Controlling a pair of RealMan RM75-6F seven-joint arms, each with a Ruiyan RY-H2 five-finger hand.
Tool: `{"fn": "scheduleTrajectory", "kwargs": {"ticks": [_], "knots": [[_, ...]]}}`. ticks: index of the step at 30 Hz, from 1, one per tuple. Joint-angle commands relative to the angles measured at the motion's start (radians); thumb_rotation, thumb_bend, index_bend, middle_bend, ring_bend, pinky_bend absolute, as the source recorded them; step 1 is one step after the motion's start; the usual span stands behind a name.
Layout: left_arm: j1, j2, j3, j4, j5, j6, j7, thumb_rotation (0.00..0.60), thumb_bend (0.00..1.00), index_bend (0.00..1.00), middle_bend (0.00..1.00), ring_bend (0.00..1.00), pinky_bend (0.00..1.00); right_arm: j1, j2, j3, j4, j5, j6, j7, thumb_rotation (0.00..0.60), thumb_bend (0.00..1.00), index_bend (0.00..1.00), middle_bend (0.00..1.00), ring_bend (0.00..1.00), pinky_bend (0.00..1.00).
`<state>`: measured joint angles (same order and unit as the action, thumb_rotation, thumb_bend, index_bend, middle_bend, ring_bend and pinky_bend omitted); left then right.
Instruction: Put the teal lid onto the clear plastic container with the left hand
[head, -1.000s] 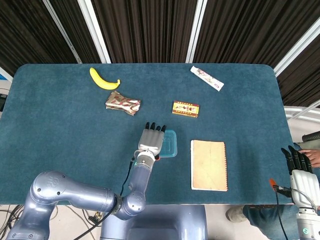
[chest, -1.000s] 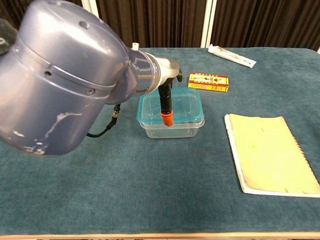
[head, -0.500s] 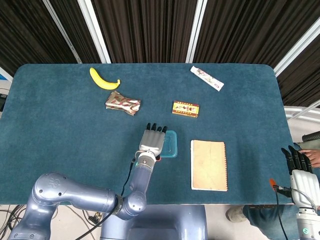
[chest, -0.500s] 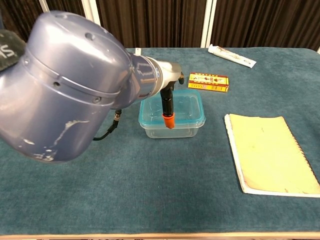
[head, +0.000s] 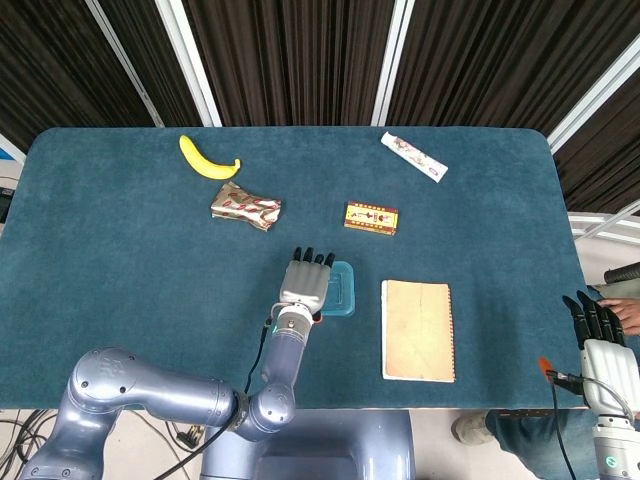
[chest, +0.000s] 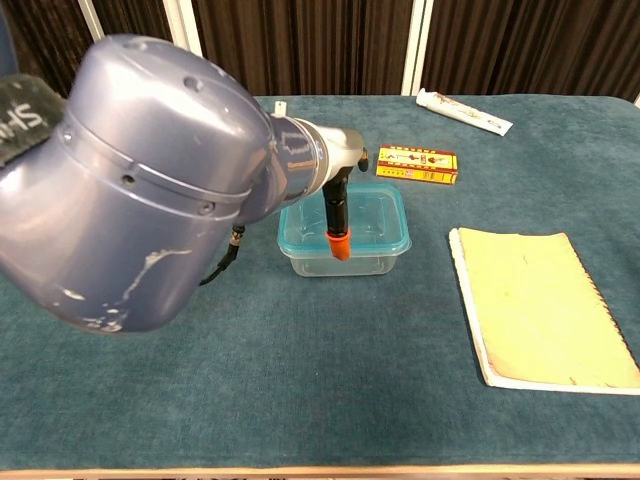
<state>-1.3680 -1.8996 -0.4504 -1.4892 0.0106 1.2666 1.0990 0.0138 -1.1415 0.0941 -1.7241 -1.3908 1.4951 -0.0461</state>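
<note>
1. A teal-carpeted table (head: 120, 250) fills the head view, with dark slatted panels behind it.
2. The left arm (chest: 150, 190), a big grey-blue casing, takes up the left half of the chest view. In the head view it reaches up from the 7 o'clock edge toward the table's centre.
3. A tan notebook (head: 418, 329) lies flat at about 4 o'clock from centre, just right of the container and apart from it.
4. The clear plastic container (chest: 342, 255) sits near the table's centre. The teal lid (chest: 375, 215) lies on top of it, its rim around the container's mouth.
5. The left hand (head: 305, 280) rests flat, palm down, over the left part of the lid, dark fingers straight and held close side by side. It grips nothing.
6. The right hand (head: 598, 335) is off the table's edge at 4 o'clock, holding nothing, fingers straight and close together.
7. A banana (head: 205, 159) lies at 11 o'clock.
8. A crumpled snack wrapper (head: 245, 206) lies just below the banana.
9. A white tube (head: 413, 156) lies at 1 o'clock.
10. A small yellow-and-red box (head: 371, 217) lies just above the container, apart from it.
</note>
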Motion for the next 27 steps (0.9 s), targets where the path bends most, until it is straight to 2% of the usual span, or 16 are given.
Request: {"fn": "scheduleTrajectory", "kwargs": {"ticks": [1, 27], "knots": [[0.002, -0.003, -0.002, 0.001, 0.001, 0.005, 0.004, 0.6, 0.22, 0.09, 0.23, 0.0, 0.0, 0.0, 0.0, 0.0, 0.0, -0.001, 0.0, 0.0, 0.6, 0.27, 0.09, 0.01, 0.02, 0.0], [0.024, -0.035, -0.027, 0.023, 0.029, 0.013, 0.027, 0.6, 0.21, 0.09, 0.21, 0.0, 0.0, 0.0, 0.0, 0.0, -0.001, 0.002, -0.001, -0.003, 0.6, 0.27, 0.09, 0.01, 0.02, 0.0]]}}
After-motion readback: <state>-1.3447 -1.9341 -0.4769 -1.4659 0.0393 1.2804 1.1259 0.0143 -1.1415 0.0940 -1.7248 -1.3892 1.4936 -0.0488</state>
